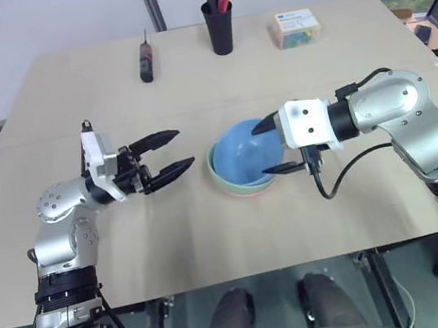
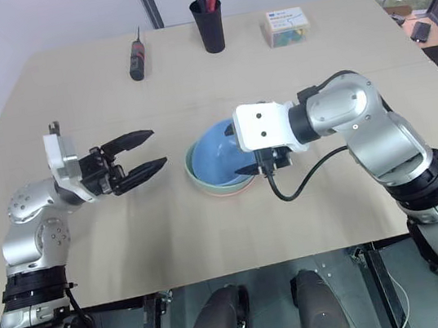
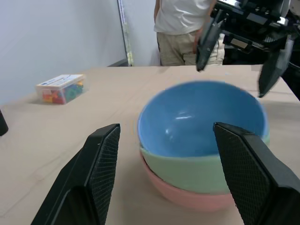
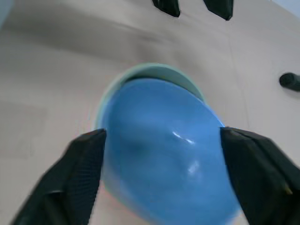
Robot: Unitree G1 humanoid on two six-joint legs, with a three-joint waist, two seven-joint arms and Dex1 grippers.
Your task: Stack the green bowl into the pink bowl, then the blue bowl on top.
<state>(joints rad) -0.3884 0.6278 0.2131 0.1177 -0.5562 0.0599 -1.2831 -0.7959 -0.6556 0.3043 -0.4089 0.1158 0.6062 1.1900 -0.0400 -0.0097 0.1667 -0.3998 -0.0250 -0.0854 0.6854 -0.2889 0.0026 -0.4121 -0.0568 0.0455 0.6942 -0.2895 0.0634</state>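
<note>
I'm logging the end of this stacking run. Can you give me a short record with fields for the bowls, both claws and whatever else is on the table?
stack: blue bowl sits tilted in green bowl, which sits in pink bowl
left claw: open, beside the stack, apart from it
right claw: open, fingers either side of the blue bowl
far side of table: screwdriver, black pen cup, clear box of coloured pieces

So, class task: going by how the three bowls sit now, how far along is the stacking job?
Done: the green bowl sits in the pink bowl, and the blue bowl is on top, tilted rather than fully seated. In hand: nothing; the right gripper stands open around the blue bowl's rim, and the left gripper is open beside the stack. Left: perhaps settling the blue bowl level.
</note>
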